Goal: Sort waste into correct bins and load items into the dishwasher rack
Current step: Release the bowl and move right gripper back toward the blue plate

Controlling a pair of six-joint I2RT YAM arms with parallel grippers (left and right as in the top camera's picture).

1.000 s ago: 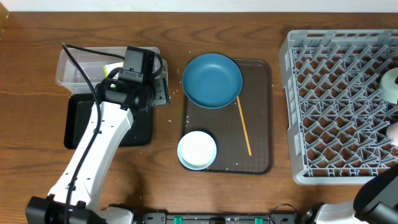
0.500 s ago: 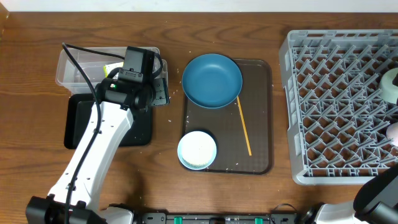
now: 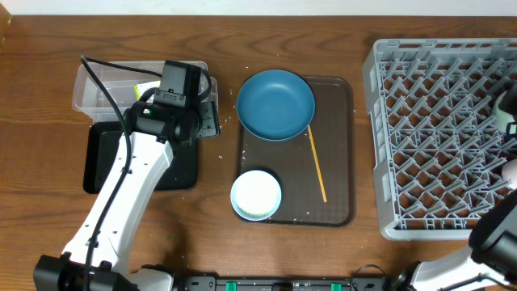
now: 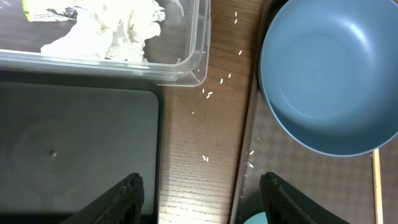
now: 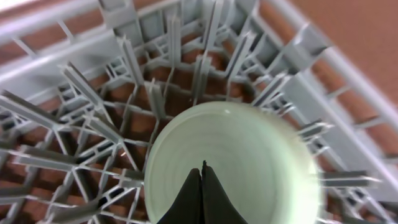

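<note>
The left gripper (image 4: 205, 202) is seen with its fingers (image 4: 127, 196) held wide apart and nothing between them, above the strip of table (image 4: 193, 155) between the black tray (image 4: 74, 149) and the brown serving tray (image 3: 335, 162). Loose rice grains (image 4: 208, 93) are scattered on that strip. On the far side of the black tray, the clear tub (image 4: 186, 56) is found with crumpled white tissues (image 4: 124, 28) and a yellow-green wrapper (image 4: 26, 7) inside it. The dark-blue dish (image 3: 275, 103) is set on the far part of the brown serving tray and overlaps its far left corner. The white bowl (image 3: 256, 194) is placed at the near left corner, and the yellow-orange stick (image 3: 317, 166) is laid along the tray to the right of both. The right gripper (image 5: 202, 180) is closed tight with nothing held, directly over the mint-green bowl (image 5: 249, 162). That bowl is seated among the pegs of the dishwasher rack (image 3: 436, 137) at its right edge. Whether it is touched by the fingertips cannot be told. The pink-white cup (image 3: 510, 171) is seen in the rack nearer along the same edge.
</note>
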